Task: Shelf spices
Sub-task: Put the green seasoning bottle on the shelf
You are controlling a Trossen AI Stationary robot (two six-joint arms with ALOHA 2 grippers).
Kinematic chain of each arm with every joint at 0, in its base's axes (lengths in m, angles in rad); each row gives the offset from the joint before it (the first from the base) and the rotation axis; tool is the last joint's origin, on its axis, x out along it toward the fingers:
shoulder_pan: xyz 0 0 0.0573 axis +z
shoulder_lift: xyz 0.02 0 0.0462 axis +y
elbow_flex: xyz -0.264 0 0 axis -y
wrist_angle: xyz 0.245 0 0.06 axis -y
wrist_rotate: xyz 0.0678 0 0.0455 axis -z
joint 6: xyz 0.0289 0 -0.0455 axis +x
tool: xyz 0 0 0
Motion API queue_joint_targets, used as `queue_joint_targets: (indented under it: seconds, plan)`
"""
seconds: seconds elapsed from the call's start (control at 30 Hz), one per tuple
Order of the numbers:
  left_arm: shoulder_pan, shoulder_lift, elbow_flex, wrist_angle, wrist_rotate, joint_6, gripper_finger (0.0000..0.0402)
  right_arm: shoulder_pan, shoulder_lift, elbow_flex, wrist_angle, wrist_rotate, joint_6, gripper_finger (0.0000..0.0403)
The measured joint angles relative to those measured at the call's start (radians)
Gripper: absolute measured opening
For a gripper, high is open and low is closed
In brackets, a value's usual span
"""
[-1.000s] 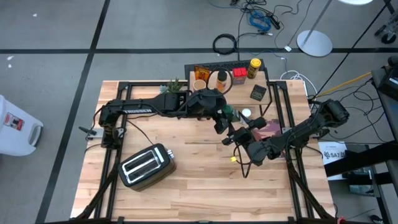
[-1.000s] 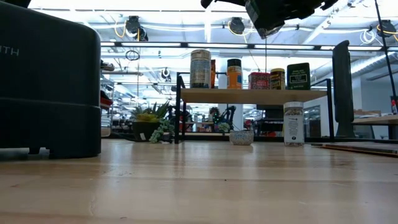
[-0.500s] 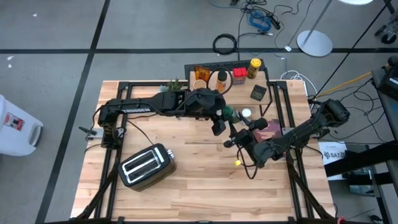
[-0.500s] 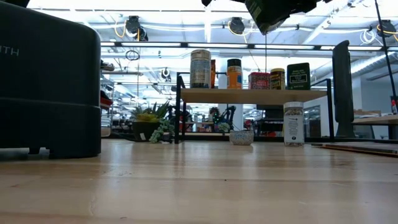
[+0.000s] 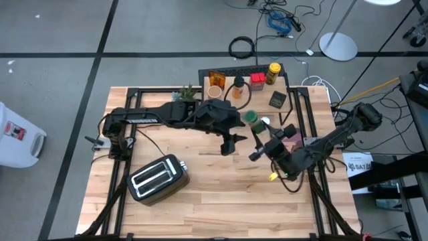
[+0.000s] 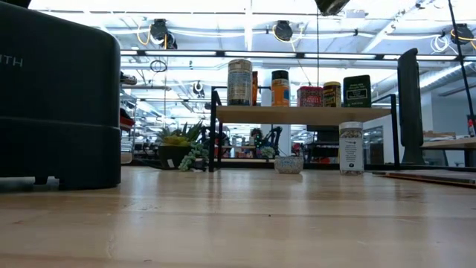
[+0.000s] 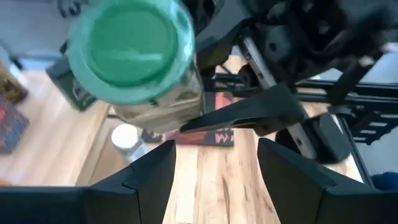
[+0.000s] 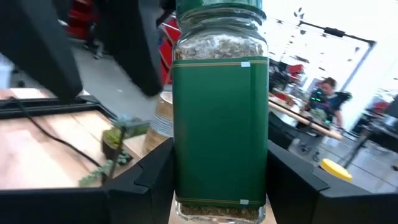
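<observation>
The left gripper (image 7: 214,155) had been drawn back from the hand-over point toward the middle of the desk (image 5: 200,194), and its jaws were left standing apart with nothing between them. A second earlier they had been close in against the right arm's jaws. The transfer was therefore judged complete, with the jar's weight passed wholly to the right arm.

The green-lidded spice jar (image 8: 221,112) was seen just ahead of the left jaws but clear of them, hanging in the air above the desk — its round lid was turned toward the left wrist camera.

The right gripper (image 5: 256,128) was closed on the jar's lower body. One dark finger was pressed to each flat side, and the jar was held upright and centred between them. It was carried just in front of the shelf (image 6: 297,115), not yet over it.

On the shelf several spices were already lined up, while a white-capped shaker (image 6: 351,147) remained on the desk below. Shelving was judged well advanced but unfinished.
</observation>
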Motion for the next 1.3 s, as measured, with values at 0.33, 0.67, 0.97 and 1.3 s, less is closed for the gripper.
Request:
queue_joint_targets:
  seconds: [0.33,0.67,0.97,1.3]
  plan:
    - [-0.022,-0.096,0.0,-0.017,-0.02,0.179,0.0236,0.064,-0.093,0.0,-0.017,-0.14,-0.003,0.0189]
    - [0.047,-0.193,0.0,-0.057,0.047,0.289,0.0236,0.056,-0.218,0.0,-0.239,-0.391,0.175,0.0189]
    - [0.104,-0.17,0.0,0.05,0.23,0.342,0.0236,-0.086,-0.342,0.0,-0.496,-0.726,0.362,0.0189]
    - [0.149,-0.115,0.001,0.097,0.364,0.361,0.025,-0.26,-0.373,-0.002,-0.537,-1.077,0.438,0.0189]
